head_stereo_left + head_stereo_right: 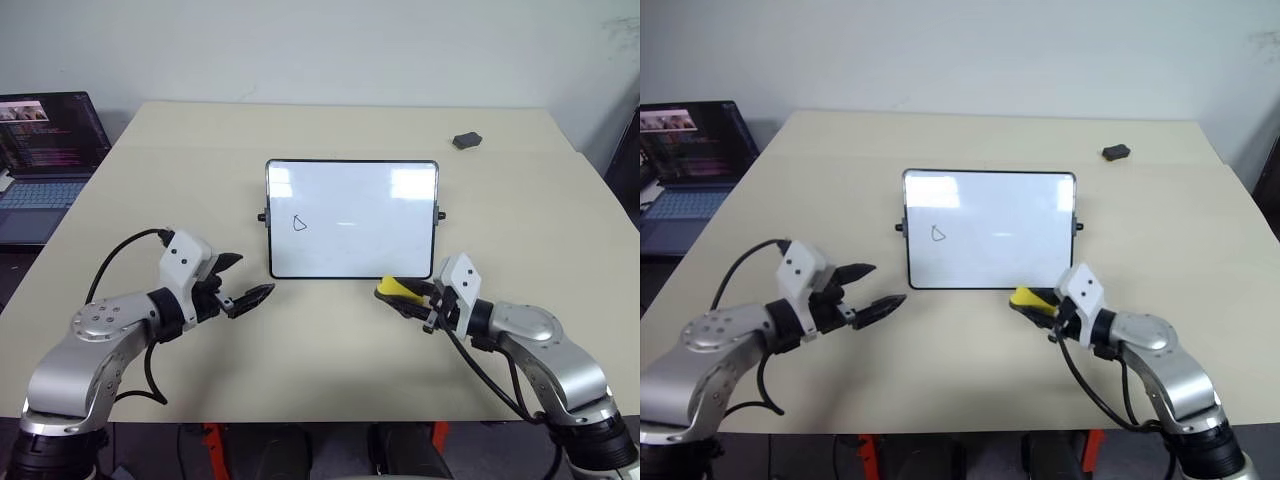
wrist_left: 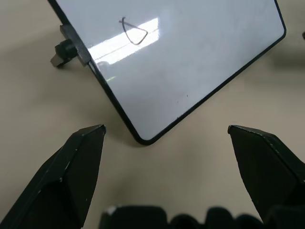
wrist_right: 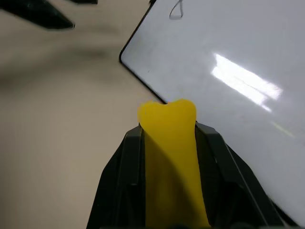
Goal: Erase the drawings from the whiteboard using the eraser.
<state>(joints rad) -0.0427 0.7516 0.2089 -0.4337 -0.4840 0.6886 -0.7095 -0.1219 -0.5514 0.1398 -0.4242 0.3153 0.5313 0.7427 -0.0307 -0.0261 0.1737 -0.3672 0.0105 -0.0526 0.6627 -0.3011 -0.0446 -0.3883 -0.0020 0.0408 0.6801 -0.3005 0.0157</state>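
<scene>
You are gripping the eraser in your right gripper just below the board, your left gripper is idling wide open, and one triangle doodle is waiting on an otherwise clean surface.

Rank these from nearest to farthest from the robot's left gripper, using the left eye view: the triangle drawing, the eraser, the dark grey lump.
From the left gripper:
1. The triangle drawing, on the whiteboard's left part, just beyond the gripper.
2. The eraser, held in the right gripper at the board's near right corner.
3. The dark grey lump, at the table's far right.
</scene>
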